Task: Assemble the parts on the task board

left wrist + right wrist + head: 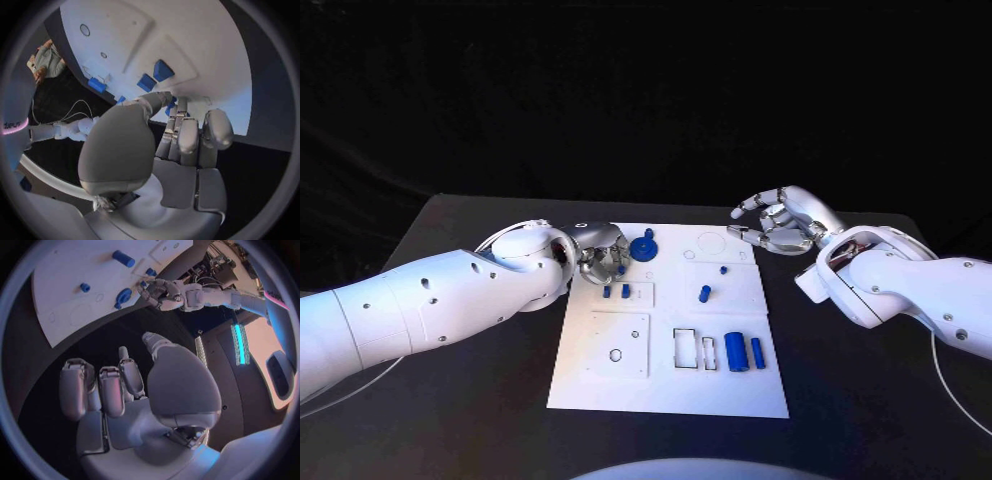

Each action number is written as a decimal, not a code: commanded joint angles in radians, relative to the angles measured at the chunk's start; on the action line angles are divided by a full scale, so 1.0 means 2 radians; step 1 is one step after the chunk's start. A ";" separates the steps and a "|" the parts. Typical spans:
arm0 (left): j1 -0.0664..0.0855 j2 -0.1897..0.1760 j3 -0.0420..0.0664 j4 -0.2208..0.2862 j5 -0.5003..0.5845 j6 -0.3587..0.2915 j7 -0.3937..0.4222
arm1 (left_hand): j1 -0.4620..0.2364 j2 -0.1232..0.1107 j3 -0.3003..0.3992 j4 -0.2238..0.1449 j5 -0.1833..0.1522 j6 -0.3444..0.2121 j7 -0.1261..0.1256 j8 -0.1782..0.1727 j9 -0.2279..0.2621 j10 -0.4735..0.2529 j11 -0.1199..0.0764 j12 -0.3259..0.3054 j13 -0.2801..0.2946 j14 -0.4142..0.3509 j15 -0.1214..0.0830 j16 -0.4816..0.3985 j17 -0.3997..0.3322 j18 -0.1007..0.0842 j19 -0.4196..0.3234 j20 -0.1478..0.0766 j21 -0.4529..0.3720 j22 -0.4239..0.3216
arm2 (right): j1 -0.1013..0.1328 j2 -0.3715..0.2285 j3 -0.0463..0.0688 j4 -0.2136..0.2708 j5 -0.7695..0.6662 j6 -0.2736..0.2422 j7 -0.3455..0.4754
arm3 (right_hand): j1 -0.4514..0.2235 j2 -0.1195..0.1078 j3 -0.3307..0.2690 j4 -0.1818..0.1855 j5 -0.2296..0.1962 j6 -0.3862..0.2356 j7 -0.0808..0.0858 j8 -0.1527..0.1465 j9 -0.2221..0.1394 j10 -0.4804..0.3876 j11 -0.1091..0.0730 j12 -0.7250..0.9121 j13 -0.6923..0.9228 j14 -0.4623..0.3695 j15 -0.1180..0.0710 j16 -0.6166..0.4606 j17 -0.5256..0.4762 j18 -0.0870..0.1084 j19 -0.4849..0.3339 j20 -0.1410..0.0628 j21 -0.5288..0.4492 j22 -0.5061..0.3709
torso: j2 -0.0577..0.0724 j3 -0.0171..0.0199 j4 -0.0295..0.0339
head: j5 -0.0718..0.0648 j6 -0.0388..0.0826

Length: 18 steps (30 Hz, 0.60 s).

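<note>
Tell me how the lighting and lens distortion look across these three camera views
Head view: the task board is brightly lit against a black table and backdrop, edges straight. Left wrist view: fisheye bends the board's edge, and the left robot hand looms large. Right wrist view: the same circular warp, with the right robot hand unevenly lit and cyan light glowing in the room behind.

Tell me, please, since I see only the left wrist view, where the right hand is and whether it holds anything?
Observer: The right hand is off the white task board, over the black table by the board's far right corner, fingers apart, holding nothing.
Operator: And what lies beside my left hand's fingers?
Observer: A round blue part lies on the board beside the left hand, toward the board's middle; I cannot tell whether the fingers touch it.
</note>
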 commanded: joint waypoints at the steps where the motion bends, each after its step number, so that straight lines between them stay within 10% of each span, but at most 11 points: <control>1: 0.000 -0.001 0.000 0.002 -0.001 0.004 -0.001 | -0.001 -0.007 -0.003 -0.001 0.000 -0.006 0.002 -0.005 -0.002 -0.007 0.001 -0.004 -0.001 -0.002 0.003 -0.002 -0.002 -0.005 -0.003 0.002 -0.001 0.000 | 0.000 0.000 0.000 0.000 -0.003 0.001 0.003 | 0.002 0.001 -0.001 0.001 0.003 0.000 -0.002 0.003 0.001 -0.003 0.000 -0.002 0.013 0.032 -0.005 -0.003 0.049 0.004 -0.004 0.000 -0.002 0.059 | 0.000 -0.0003 -0.0001 | 0.000 0.000; 13: -0.001 -0.010 0.000 0.005 -0.005 0.001 -0.005 | 0.000 -0.008 -0.005 -0.002 0.001 -0.002 0.003 -0.005 -0.003 -0.015 0.004 -0.010 -0.002 -0.004 0.006 -0.003 -0.008 -0.004 -0.007 0.004 -0.005 -0.006 | 0.000 0.000 0.000 -0.005 -0.008 0.016 -0.010 | 0.004 0.001 -0.001 0.001 0.002 -0.002 -0.002 0.003 0.000 -0.014 0.000 -0.014 0.001 0.030 -0.005 -0.007 0.043 0.006 -0.009 0.000 -0.011 0.052 | 0.000 -0.0003 -0.0003 | 0.000 0.001; 14: -0.001 -0.013 0.001 0.006 -0.005 0.000 -0.005 | 0.000 -0.008 -0.005 -0.002 0.001 -0.002 0.003 -0.006 -0.003 -0.017 0.004 -0.011 -0.002 -0.005 0.006 -0.003 -0.010 -0.003 -0.009 0.005 -0.006 -0.008 | 0.000 0.000 0.000 -0.007 -0.011 0.023 -0.015 | 0.018 0.003 0.005 -0.004 0.001 -0.002 -0.002 0.005 0.000 -0.107 -0.001 -0.124 -0.097 0.017 -0.006 -0.028 0.006 0.019 -0.039 -0.001 -0.066 0.016 | -0.001 -0.0003 -0.0004 | 0.000 0.001; 18: -0.001 -0.023 0.003 0.008 0.000 -0.014 -0.003 | 0.000 -0.008 -0.005 -0.003 0.001 -0.002 0.003 -0.007 -0.004 -0.021 0.005 -0.012 -0.002 -0.008 0.007 -0.006 -0.016 -0.002 -0.012 0.005 -0.010 -0.014 | 0.000 0.002 0.000 -0.016 -0.033 0.050 -0.028 | 0.066 0.006 0.067 -0.023 -0.035 0.006 -0.001 0.007 -0.002 -0.199 0.002 -0.327 -0.268 -0.013 -0.005 -0.080 -0.069 0.032 -0.084 0.001 -0.155 -0.042 | -0.001 -0.0004 0.0000 | -0.001 0.001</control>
